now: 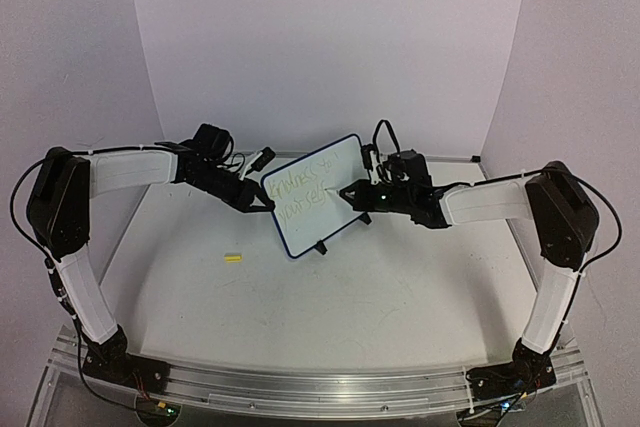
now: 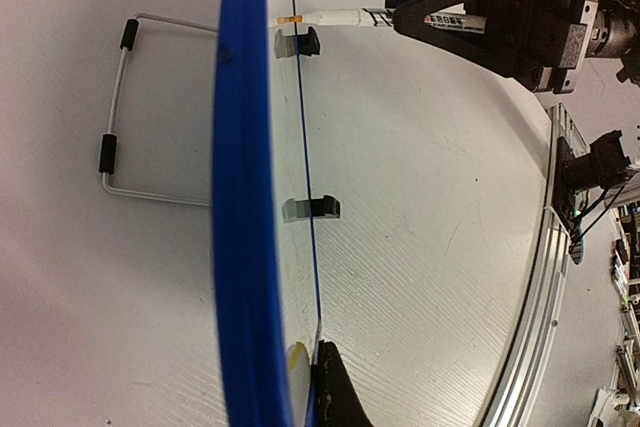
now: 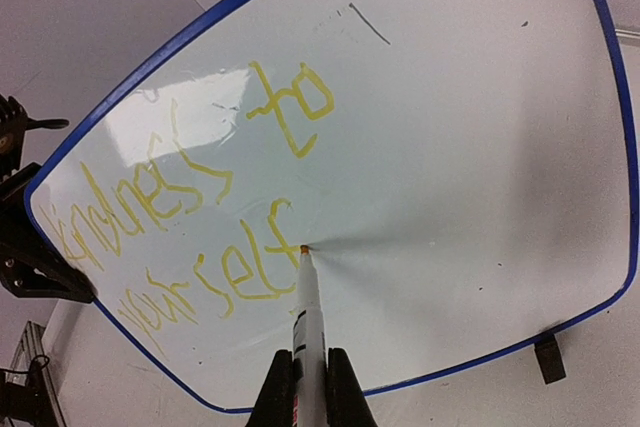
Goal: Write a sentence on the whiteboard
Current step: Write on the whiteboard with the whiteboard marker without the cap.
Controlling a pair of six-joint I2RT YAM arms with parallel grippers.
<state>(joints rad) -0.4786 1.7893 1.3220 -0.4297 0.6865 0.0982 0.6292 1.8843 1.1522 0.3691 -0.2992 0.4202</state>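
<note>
The whiteboard (image 1: 318, 190) stands tilted on its wire stand (image 2: 112, 117) and black clip feet (image 2: 322, 208) at the middle of the table. The sentence (image 3: 200, 197) reads "kindness to yourself" in yellow, in two lines. My left gripper (image 1: 262, 203) is shut on the board's left edge; in the left wrist view (image 2: 315, 379) one dark finger shows against the blue rim (image 2: 240, 197). My right gripper (image 3: 310, 392) is shut on a white marker (image 3: 309, 312). The marker's tip touches the board at the "f" of "yourself". The marker also shows in the left wrist view (image 2: 335, 18).
A small yellow marker cap (image 1: 233, 258) lies on the table left of the board. Cables and the left arm's wrist (image 1: 212, 142) sit left of the board. An aluminium rail (image 1: 320, 387) runs along the near edge. Purple walls close the back and sides.
</note>
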